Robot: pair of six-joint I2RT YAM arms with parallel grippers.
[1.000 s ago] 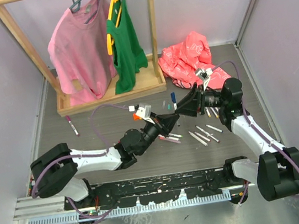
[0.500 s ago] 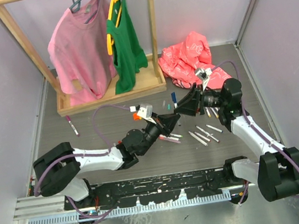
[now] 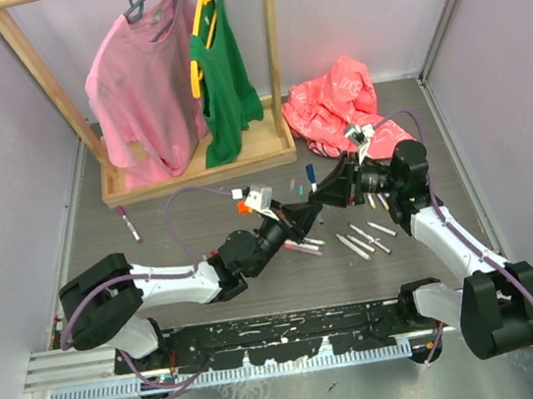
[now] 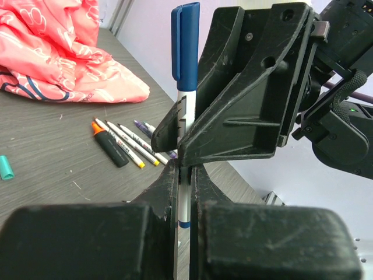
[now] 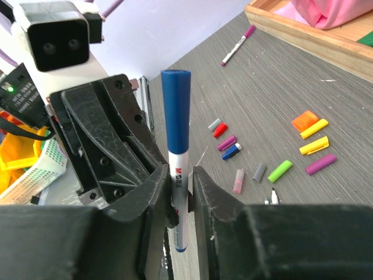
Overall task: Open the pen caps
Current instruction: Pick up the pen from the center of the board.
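A blue pen (image 4: 185,125) with its blue cap (image 4: 185,41) on stands upright between both grippers above the table. My left gripper (image 4: 185,170) is shut on the white barrel low down. My right gripper (image 5: 179,173) is closing on the same pen (image 5: 177,169), just below the cap (image 5: 176,111). In the top view the grippers, left (image 3: 308,210) and right (image 3: 319,192), meet tip to tip mid-table. Several loose caps (image 5: 280,171) in orange, yellow, green, purple, red and blue lie on the table. Other pens (image 3: 366,237) lie beside the right arm.
A black highlighter with an orange cap (image 4: 109,144) lies among white pens (image 4: 131,143). A pink-ended pen (image 3: 128,222) lies far left. A wooden clothes rack (image 3: 197,165) with a pink shirt and a green top stands at the back. A red cloth (image 3: 337,100) lies back right.
The two grippers have edged slightly closer together around the blue pen. Nothing else has visibly moved.
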